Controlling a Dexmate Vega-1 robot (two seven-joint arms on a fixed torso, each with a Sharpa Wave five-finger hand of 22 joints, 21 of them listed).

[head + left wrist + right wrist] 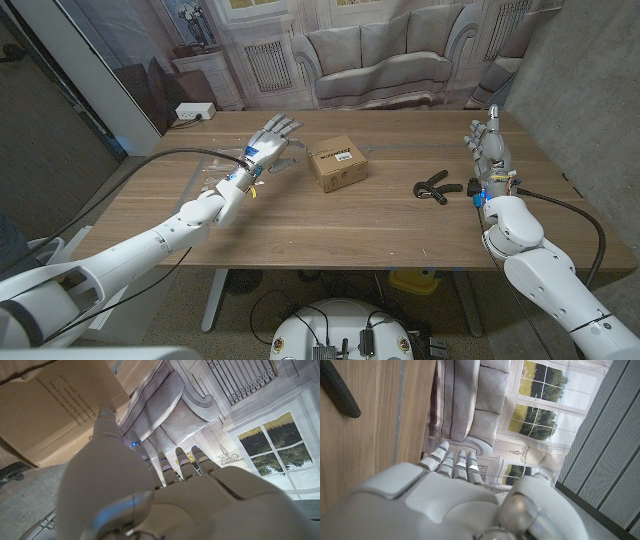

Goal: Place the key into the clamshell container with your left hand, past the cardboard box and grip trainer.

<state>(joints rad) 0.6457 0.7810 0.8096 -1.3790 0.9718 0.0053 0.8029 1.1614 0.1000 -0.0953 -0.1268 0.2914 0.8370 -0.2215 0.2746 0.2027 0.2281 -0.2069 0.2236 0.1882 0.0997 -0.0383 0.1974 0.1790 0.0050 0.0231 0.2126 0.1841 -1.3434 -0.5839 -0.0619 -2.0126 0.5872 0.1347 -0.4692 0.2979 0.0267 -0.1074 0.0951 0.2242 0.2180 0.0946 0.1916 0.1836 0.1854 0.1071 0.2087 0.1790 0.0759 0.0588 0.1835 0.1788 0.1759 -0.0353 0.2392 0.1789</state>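
Left hand (268,140) hovers open just beside cardboard box (337,163).

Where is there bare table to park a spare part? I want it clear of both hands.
The near strip in front of the cardboard box is bare, and so is the stretch between it and the grip trainer. It is crowded around the left hand and by the right hand.
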